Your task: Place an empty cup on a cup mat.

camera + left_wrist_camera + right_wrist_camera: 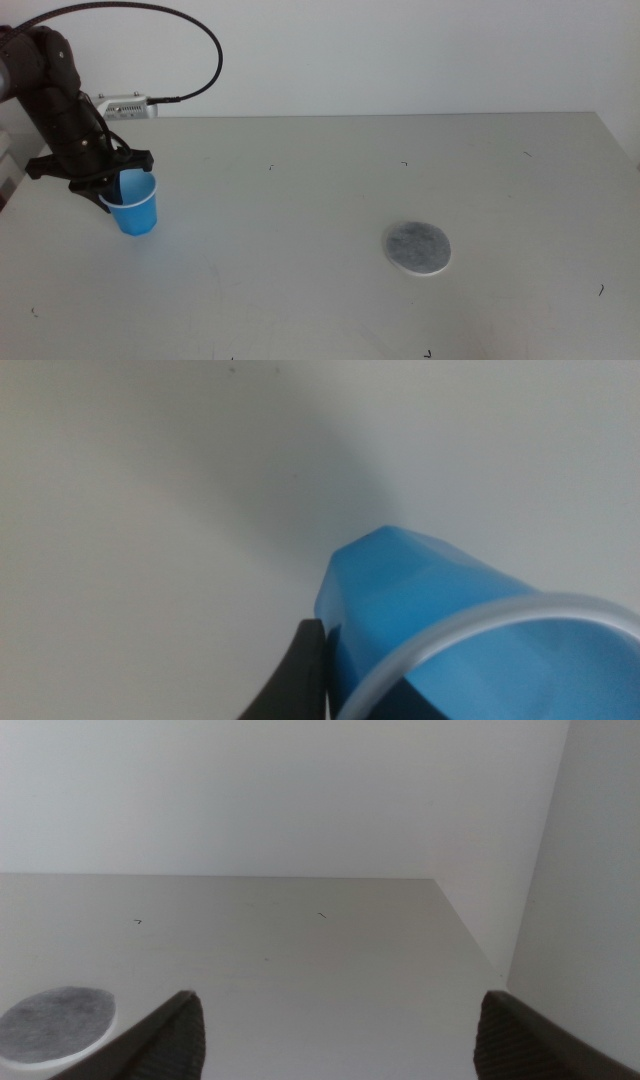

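The blue cup [135, 208] stands upright at the far left of the table. My left gripper [117, 187] comes down on its rim from the left and is shut on it. In the left wrist view the cup [430, 610] fills the lower right; its wall looks slightly dented, with one dark finger [300, 675] pressed against its outside. The other finger is hidden. The grey round cup mat [417, 247] lies flat right of centre, far from the cup, and also shows in the right wrist view [55, 1020]. My right gripper [340, 1000] is open and empty, out of the middle view.
A white box [125, 105] with a black cable is mounted on the left arm. The table's right edge [470, 925] meets a white wall. A few small dark specks mark the tabletop.
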